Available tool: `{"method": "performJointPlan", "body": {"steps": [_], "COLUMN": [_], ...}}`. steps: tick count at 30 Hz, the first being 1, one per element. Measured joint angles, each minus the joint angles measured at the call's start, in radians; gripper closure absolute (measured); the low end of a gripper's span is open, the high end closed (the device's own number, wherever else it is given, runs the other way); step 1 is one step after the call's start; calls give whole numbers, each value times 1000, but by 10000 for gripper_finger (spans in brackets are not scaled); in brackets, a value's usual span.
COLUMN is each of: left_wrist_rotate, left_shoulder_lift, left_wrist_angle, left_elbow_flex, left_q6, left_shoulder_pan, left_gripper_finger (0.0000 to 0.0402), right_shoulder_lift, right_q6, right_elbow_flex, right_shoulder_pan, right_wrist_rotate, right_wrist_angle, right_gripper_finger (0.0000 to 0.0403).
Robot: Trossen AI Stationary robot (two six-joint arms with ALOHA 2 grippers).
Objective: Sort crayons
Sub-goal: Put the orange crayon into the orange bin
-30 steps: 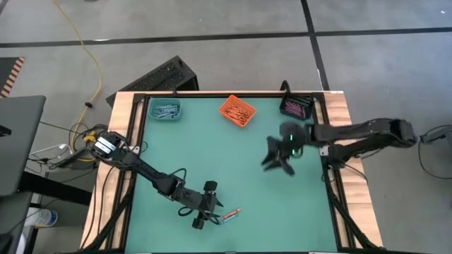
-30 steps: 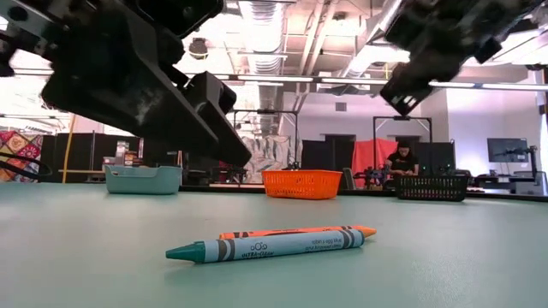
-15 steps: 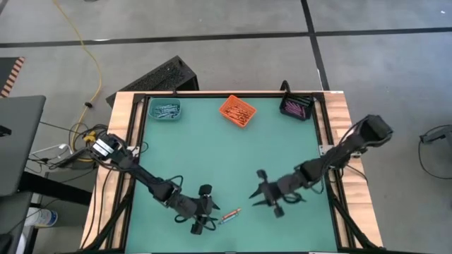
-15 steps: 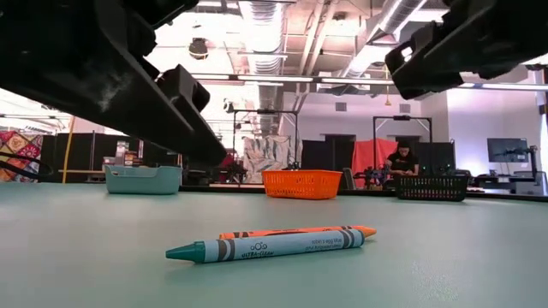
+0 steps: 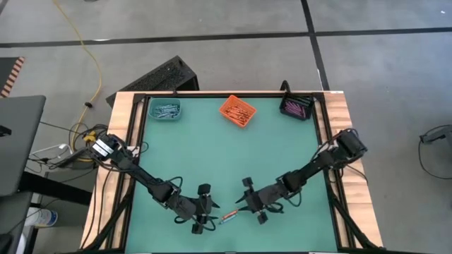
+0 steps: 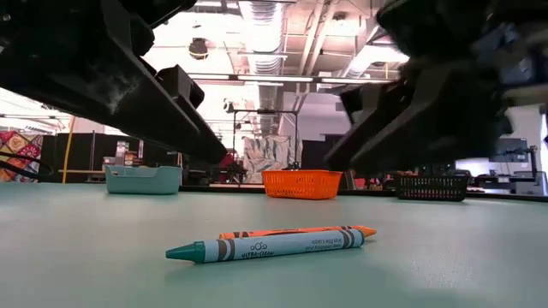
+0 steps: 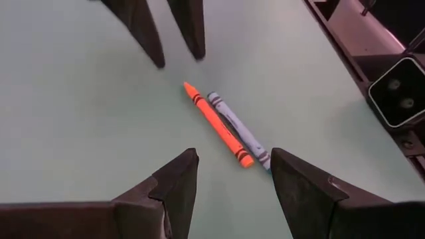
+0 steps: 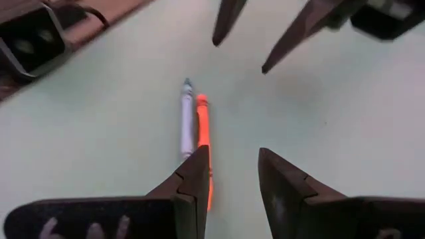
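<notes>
Two crayons lie flat and side by side on the green table near its front edge: an orange one [image 7: 216, 123] and a blue-grey one [image 7: 239, 129]. In the low view the blue-grey one [image 6: 265, 246] lies in front of the orange one [image 6: 325, 231]. My left gripper [image 5: 210, 209] is open just left of the pair, pointing at it and held above the table. My right gripper [image 5: 244, 204] is open just right of the pair and faces the left one. In the right wrist view, one of its fingers [image 8: 196, 179] hides the orange crayon's near end.
Three small bins stand along the far edge. The teal bin [image 5: 165, 109] holds blue-grey crayons, the orange bin [image 5: 237, 111] orange ones, and the black bin [image 5: 296, 106] purple-pink ones. The table has a black frame over its wooden borders [image 5: 123, 141]. A person sits far behind the table [image 6: 401, 162].
My right gripper has swung from the table's far right toward the near edge. It has come down low beside the crayons and rolled as it went. My left gripper has edged a little toward the left edge. The crayons have not moved.
</notes>
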Motion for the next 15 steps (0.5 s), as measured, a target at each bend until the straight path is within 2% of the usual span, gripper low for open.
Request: {"method": "performJointPlan", "body": {"steps": [15], "left_wrist_rotate": [-10], "left_shoulder_lift": [36], "left_wrist_angle": [-15], "left_elbow_flex": [0], "left_q6": [-64], "left_shoulder_pan": [-3], "left_gripper_finger": [223], "right_shoulder_lift": [34], "right_q6": [81], "right_elbow_flex": [25], "right_shoulder_pan": [1], "right_wrist_rotate": [-52], "right_wrist_angle": [-68], "right_gripper_finger": [280]}}
